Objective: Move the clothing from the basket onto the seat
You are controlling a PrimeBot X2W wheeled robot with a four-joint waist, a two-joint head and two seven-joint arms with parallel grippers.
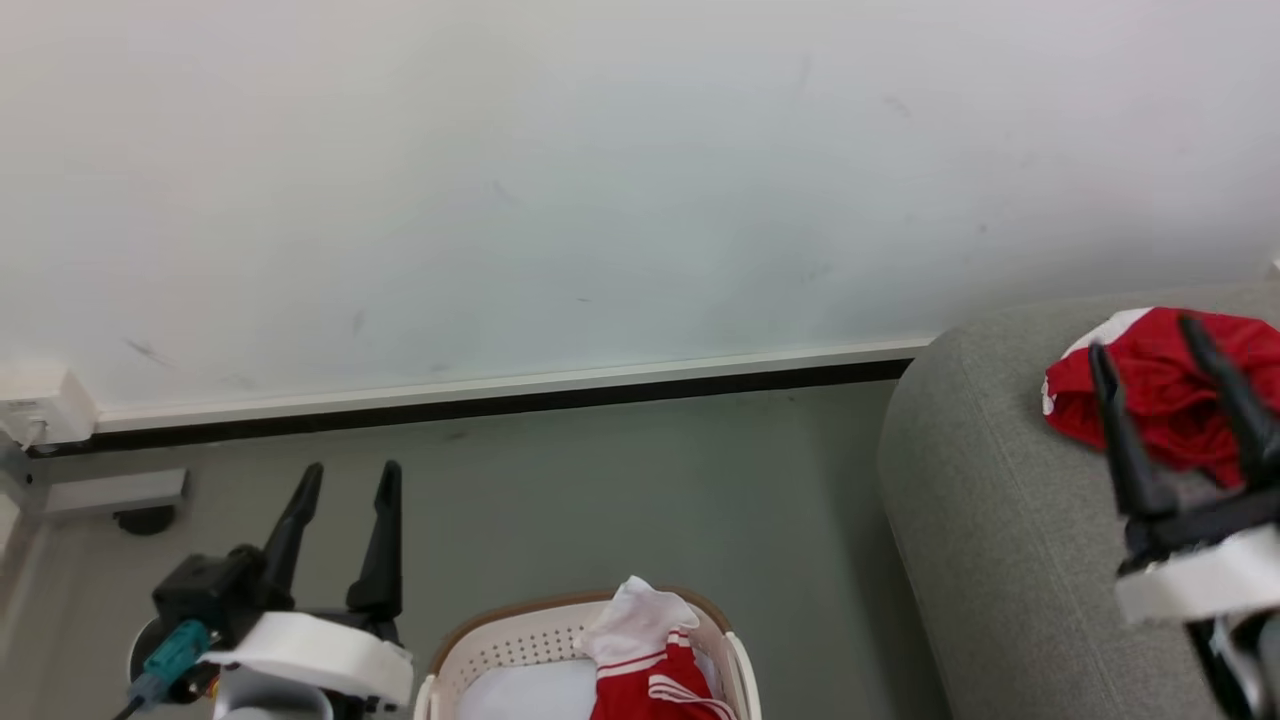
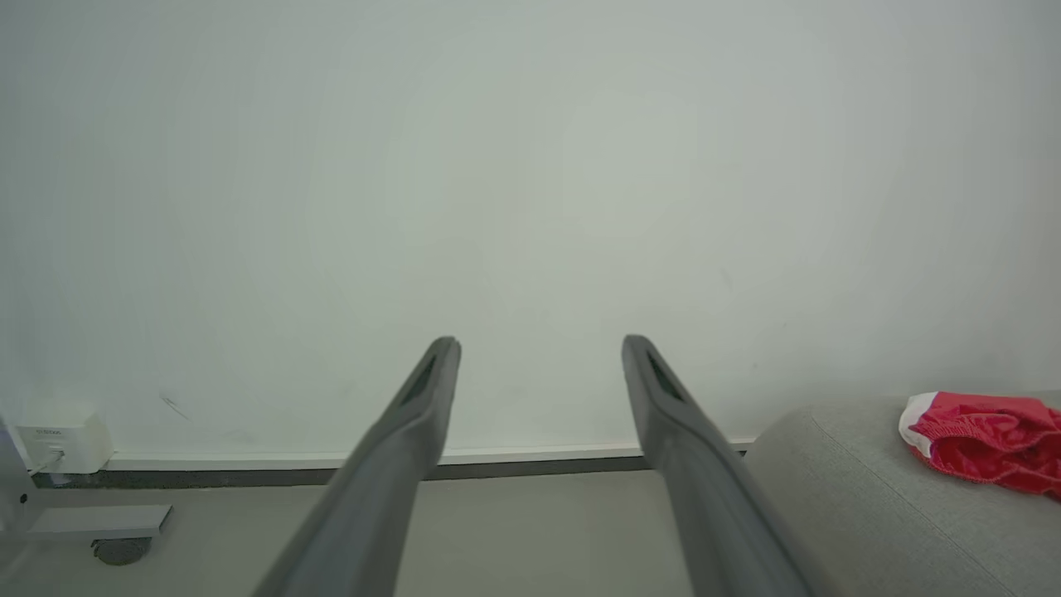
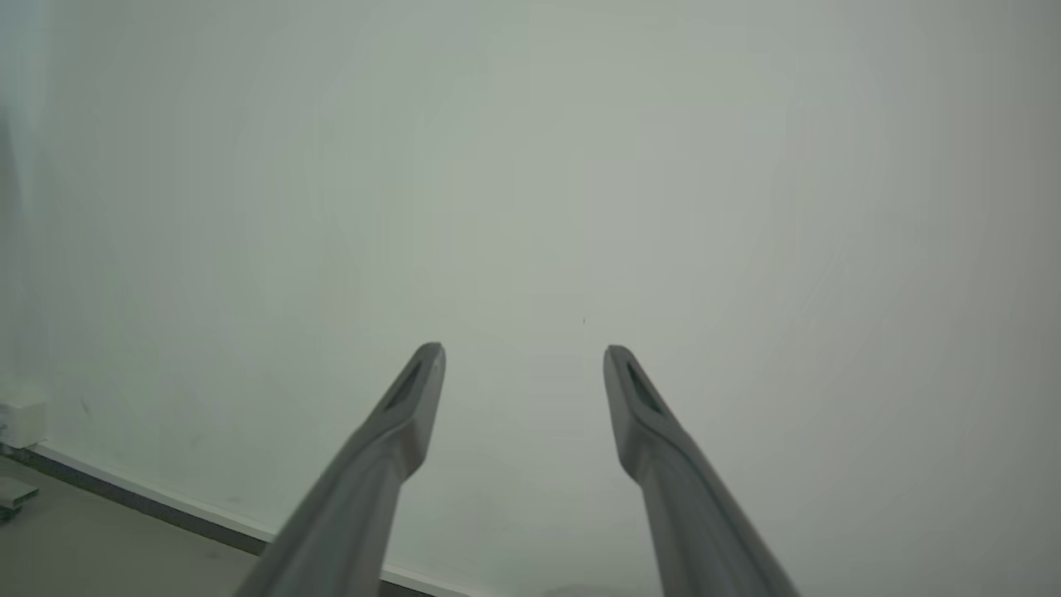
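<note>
A red garment with white trim [image 1: 1160, 385] lies bunched on the grey seat [image 1: 990, 500] at the right; the left wrist view shows that garment [image 2: 986, 444] on the seat [image 2: 862, 497] too. My right gripper [image 1: 1145, 335] hangs open in front of it, nothing between its fingers [image 3: 524, 348]. More red and white clothing [image 1: 650, 650] sticks up out of the cream basket [image 1: 500, 640] at the bottom centre. Left of the basket, my left gripper [image 1: 352, 470] stands open and empty, fingers [image 2: 540, 340] pointing at the wall.
A white wall with a dark baseboard [image 1: 500, 400] runs behind grey floor [image 1: 650, 480]. A white box [image 1: 40, 400] and a grey bracket with a wheel [image 1: 120, 500] sit at the far left. A pale pad [image 1: 520, 695] lies inside the basket.
</note>
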